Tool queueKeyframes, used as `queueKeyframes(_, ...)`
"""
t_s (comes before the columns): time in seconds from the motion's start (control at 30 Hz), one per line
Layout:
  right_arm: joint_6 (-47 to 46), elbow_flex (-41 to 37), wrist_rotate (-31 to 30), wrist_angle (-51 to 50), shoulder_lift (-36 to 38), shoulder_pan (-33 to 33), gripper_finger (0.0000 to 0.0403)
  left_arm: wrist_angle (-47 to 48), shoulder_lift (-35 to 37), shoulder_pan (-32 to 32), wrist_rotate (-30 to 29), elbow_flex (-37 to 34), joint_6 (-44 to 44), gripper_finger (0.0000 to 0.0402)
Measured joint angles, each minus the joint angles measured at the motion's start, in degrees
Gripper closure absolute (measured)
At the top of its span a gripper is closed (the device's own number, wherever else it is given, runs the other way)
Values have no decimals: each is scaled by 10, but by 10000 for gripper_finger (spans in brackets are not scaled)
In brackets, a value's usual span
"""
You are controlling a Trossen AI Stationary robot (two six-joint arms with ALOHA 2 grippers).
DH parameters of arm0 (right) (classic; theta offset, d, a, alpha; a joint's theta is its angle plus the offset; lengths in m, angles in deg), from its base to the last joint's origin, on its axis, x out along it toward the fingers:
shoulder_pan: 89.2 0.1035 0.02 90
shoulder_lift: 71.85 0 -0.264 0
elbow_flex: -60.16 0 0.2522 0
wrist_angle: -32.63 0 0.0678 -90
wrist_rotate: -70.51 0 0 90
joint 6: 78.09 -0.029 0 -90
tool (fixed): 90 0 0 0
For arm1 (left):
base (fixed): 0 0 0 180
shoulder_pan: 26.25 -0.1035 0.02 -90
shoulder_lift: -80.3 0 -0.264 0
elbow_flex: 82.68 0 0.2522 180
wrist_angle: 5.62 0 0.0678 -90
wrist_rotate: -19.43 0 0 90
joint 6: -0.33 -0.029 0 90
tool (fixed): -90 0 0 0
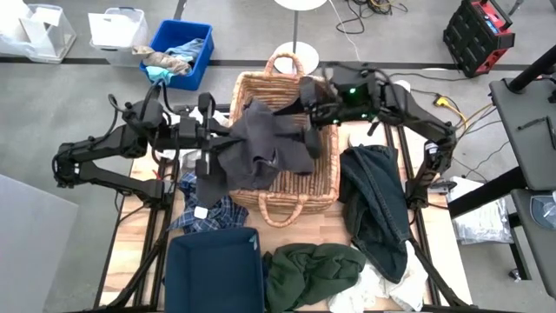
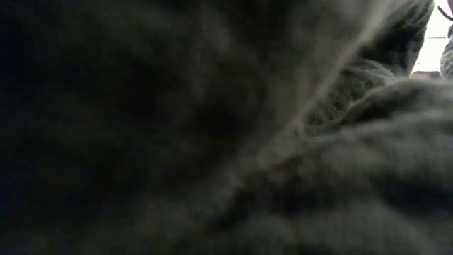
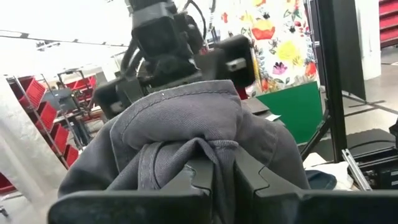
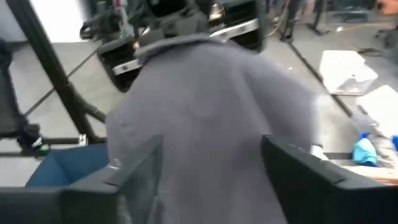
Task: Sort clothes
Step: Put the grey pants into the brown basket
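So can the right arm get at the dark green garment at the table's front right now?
Probably yes: the right gripper is open over the basket, and the dark green garment lies uncovered.

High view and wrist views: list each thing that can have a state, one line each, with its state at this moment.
Charcoal garment: lifted over the wicker basket, pinched by the left gripper.
Left gripper: shut on the charcoal garment.
Right gripper: open, fingers either side of the charcoal garment.
Wicker basket: upright, partly covered by the garment.
Plaid garment: crumpled on the table.
Dark green garment: heaped at the table's front.
Blue bin: holds rags.
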State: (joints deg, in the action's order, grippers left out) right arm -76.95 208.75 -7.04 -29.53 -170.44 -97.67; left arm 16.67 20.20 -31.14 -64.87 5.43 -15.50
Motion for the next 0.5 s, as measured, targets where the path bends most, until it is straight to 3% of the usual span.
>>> queueKeyframes(0.23,29,0,0,14,-48,6,45,-2,-22,0,-2,0,1,399)
queueKeyframes(0.4,61,0,2,51,-68,7,37,-28,-35,0,-2,0,2,399)
queueKeyframes(0.5,88,0,3,71,-77,10,52,-31,-38,0,-1,0,2,399)
